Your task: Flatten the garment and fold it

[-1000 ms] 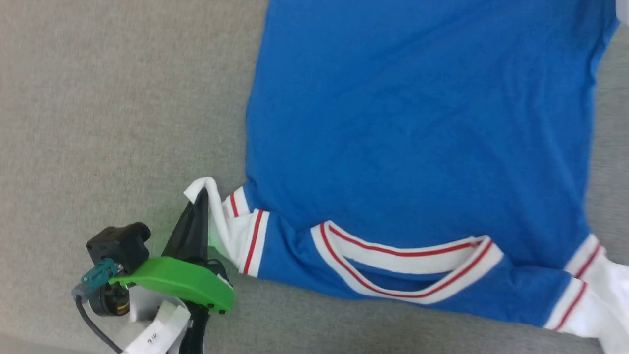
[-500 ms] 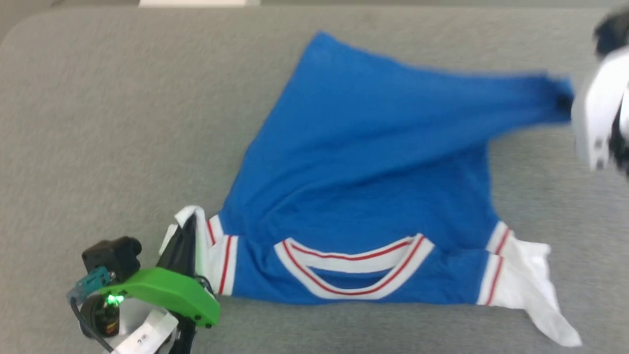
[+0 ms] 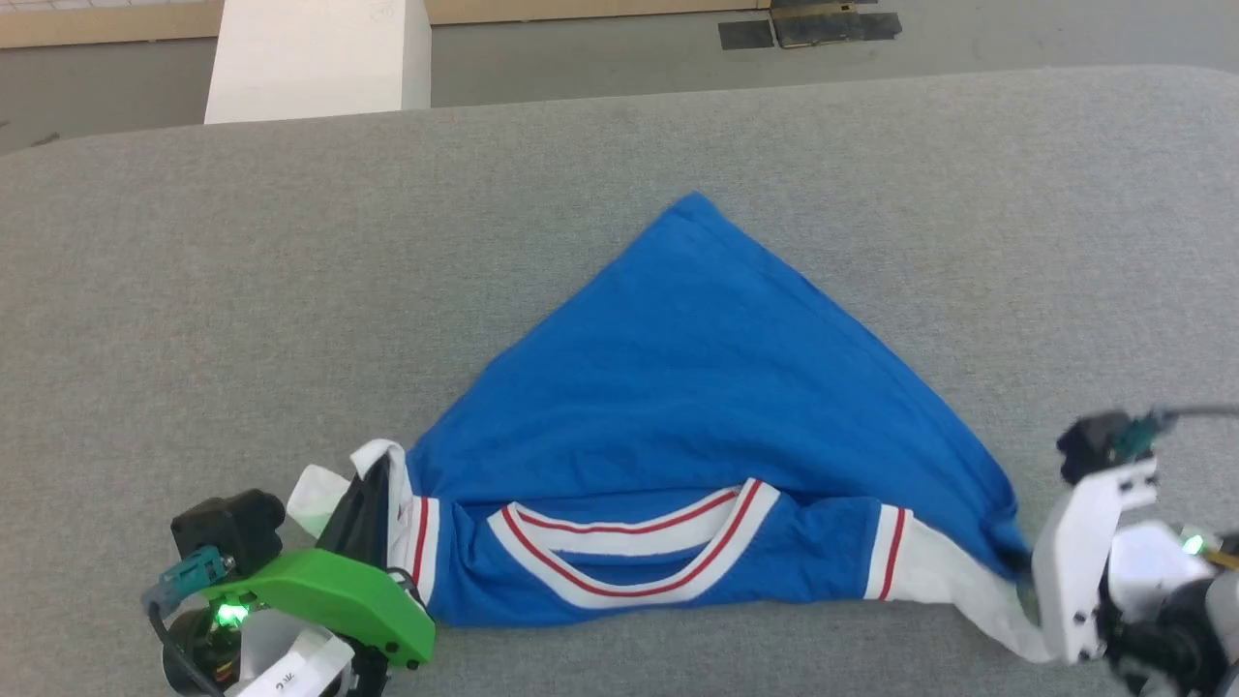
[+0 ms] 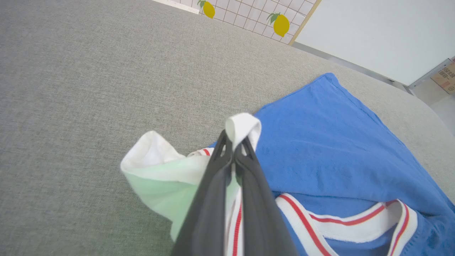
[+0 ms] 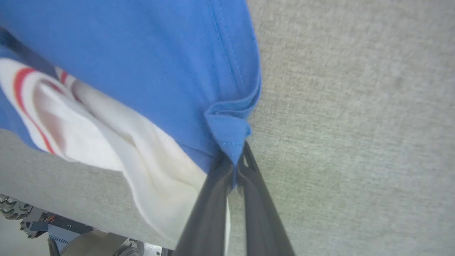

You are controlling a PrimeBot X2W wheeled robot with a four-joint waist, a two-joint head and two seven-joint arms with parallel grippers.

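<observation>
While the left gripper clamps the white sleeve at near left and the right gripper clamps a blue hem corner beside the other sleeve, the shirt lies on the table as a triangle, long edge spanning left-right between them, apex pointing away

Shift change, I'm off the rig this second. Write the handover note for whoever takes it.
Left gripper: jaws shut on the garment at its white sleeve.
Right gripper: jaws shut on a blue hem corner, held beside the other sleeve.
Garment lies on the grey table as a triangle, collar toward the robot.
Done: both grips taken.
Left: lay it flat, then fold.
</observation>
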